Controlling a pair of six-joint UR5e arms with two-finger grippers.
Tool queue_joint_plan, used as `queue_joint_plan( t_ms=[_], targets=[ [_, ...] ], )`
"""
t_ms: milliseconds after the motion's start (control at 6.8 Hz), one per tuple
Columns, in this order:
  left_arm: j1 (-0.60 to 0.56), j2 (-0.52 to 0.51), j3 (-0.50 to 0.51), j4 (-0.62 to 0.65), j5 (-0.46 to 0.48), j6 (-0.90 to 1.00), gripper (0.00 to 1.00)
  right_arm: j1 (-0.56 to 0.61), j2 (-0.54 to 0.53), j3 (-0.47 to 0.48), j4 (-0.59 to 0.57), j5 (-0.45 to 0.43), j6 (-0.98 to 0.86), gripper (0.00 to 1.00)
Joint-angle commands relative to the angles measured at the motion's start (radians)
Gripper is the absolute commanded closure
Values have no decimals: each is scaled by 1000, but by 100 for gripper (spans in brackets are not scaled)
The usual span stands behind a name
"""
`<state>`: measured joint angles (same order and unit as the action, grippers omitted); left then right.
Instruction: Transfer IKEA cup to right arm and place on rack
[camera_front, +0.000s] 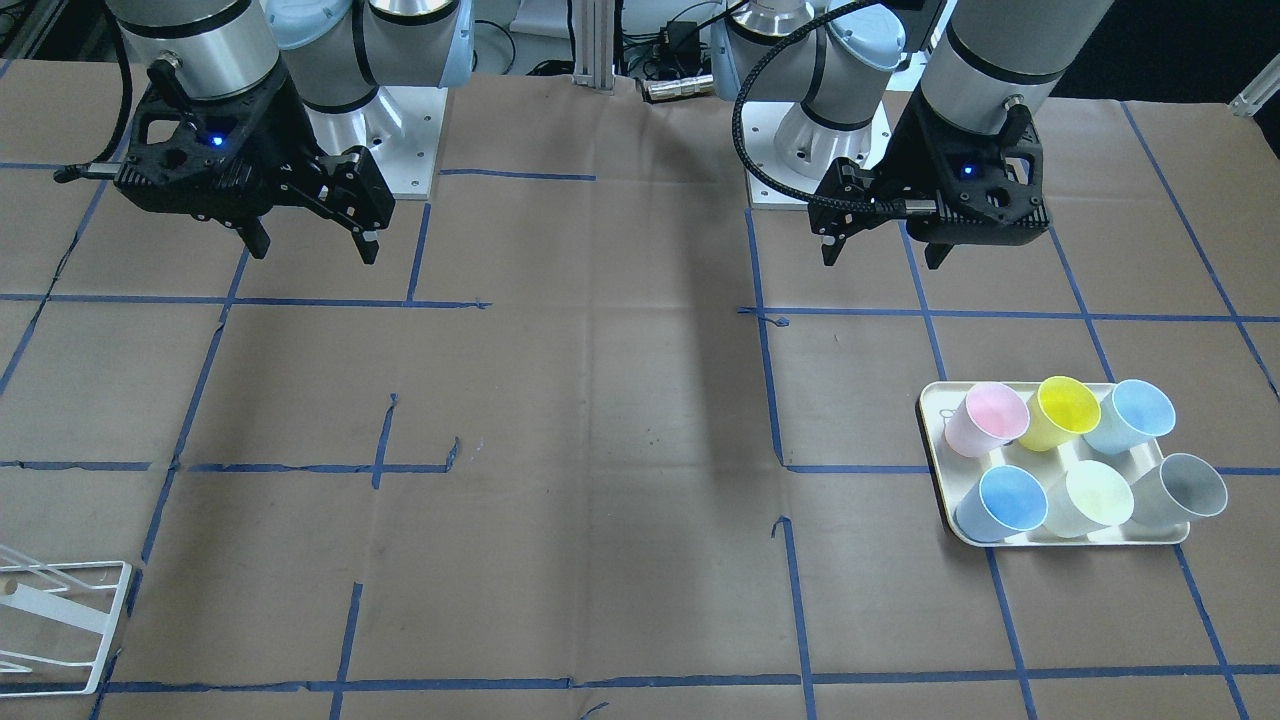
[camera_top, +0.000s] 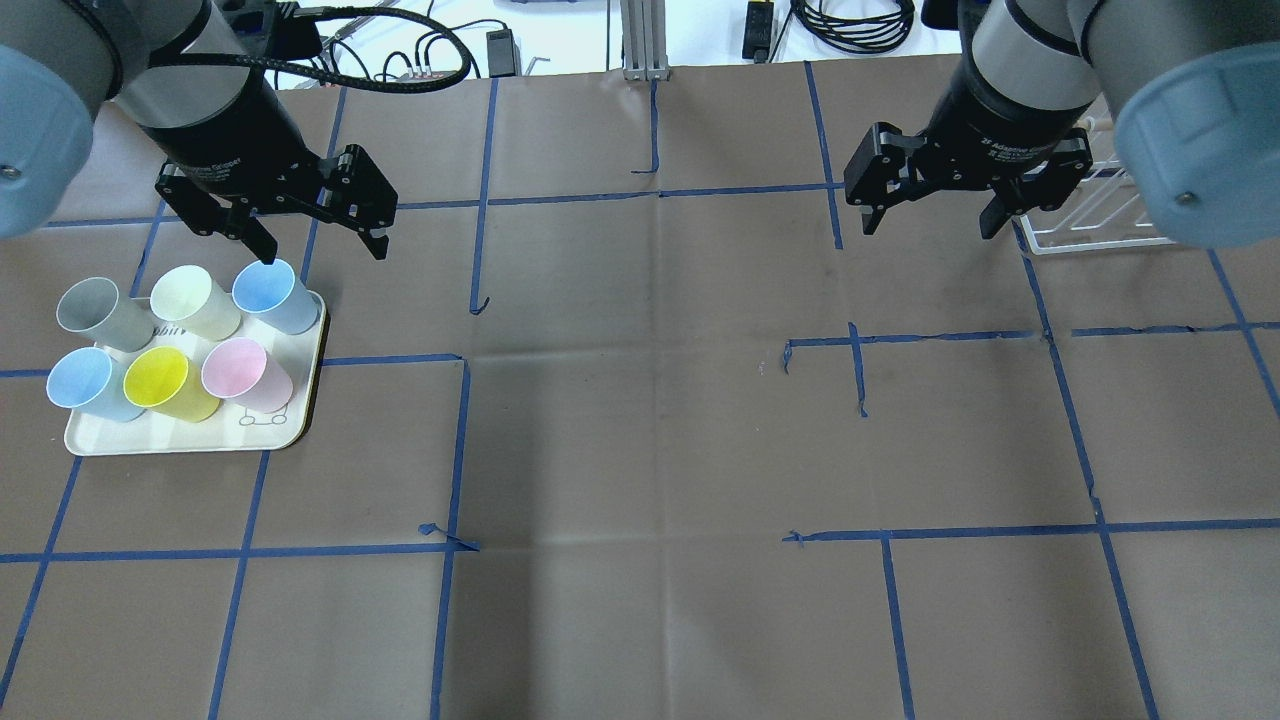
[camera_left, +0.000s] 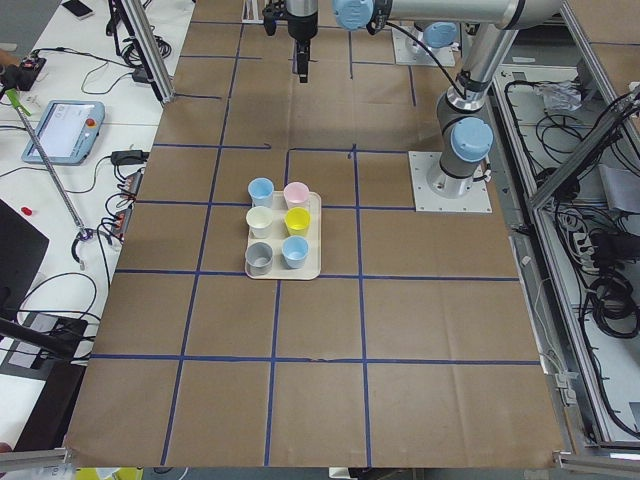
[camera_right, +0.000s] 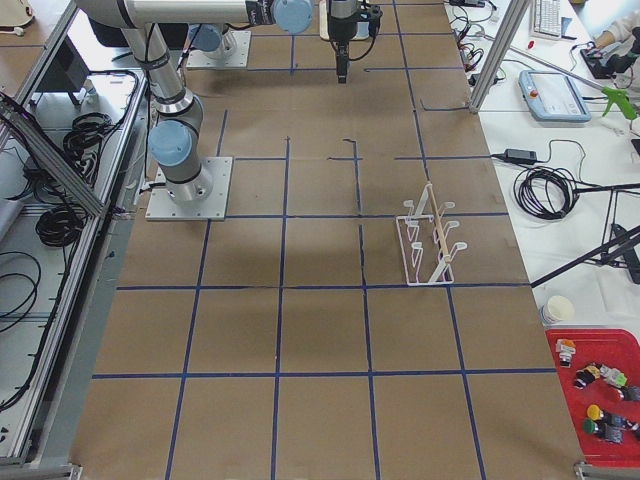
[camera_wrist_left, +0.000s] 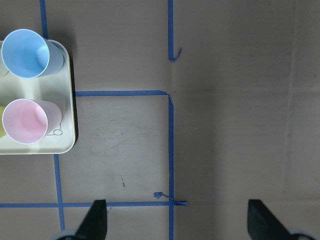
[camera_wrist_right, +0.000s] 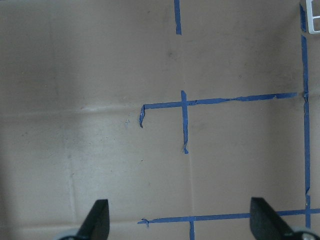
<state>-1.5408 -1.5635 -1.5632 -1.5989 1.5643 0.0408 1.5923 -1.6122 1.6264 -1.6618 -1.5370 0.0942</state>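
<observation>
While its jaws gape, the right end effector (camera_top: 929, 228) reads "Adaptive Gripper".

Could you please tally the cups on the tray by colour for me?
blue cups: 2
pink cup: 1
yellow cup: 1
pale yellow cup: 1
grey cup: 1
Total: 6 cups

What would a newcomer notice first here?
Six pastel cups crowd a cream tray on the robot's left side of the brown-paper table. The left gripper and right gripper hang above it, both open and empty. A white wire rack stands alone on the robot's right side.
</observation>
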Motion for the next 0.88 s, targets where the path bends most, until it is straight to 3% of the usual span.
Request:
queue_joint_plan(
  t_ms=[0,294,735],
  targets=[
    [1,9,-4,1,2,2,0,0,0,4,2,0,-1,0],
    [28,10,-1,4,14,7,0,0,0,7,2,0,-2,0],
    [229,10,-20,11,10,208,0,0,0,4,2,-2,-2,0]
  ],
)
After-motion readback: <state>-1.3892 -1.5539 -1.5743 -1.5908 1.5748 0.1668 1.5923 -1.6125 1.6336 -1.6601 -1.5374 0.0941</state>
